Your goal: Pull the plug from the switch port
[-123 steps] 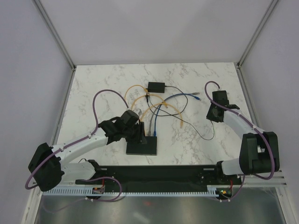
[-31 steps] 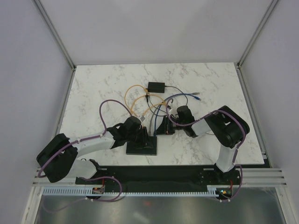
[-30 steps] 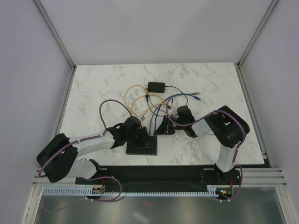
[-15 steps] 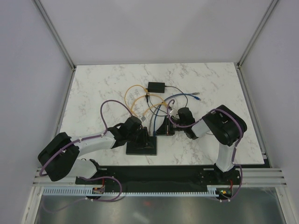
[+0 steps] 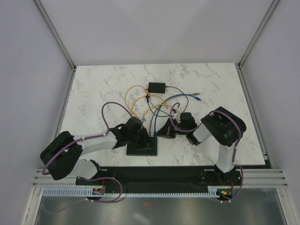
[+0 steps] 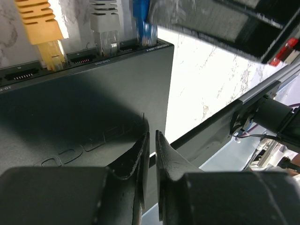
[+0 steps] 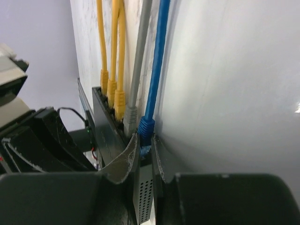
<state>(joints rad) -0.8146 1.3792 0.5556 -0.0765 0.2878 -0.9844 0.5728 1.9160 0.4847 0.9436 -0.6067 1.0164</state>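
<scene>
The switch [image 5: 142,147] is a flat black box near the table's front, with its sockets on the far edge. In the left wrist view a yellow plug [image 6: 47,44], a grey plug [image 6: 107,35] and the blue plug [image 6: 144,28] sit in the switch [image 6: 70,117]. My left gripper [image 5: 142,137] rests over the switch top, its jaws [image 6: 151,136] drawn together with nothing between them. My right gripper [image 5: 162,132] reaches in from the right. In the right wrist view its jaws [image 7: 145,139] pinch the blue plug [image 7: 146,125] at the end socket of the switch [image 7: 105,136].
A smaller black box [image 5: 156,86] with thin black leads lies further back. Yellow cables [image 5: 138,101], a grey one and the blue cable [image 5: 180,97] loop between it and the switch. A black rail [image 5: 164,173] runs along the near edge.
The right gripper moved left over the open table to the switch and closed on the blue plug. The left jaws closed over the switch top.
</scene>
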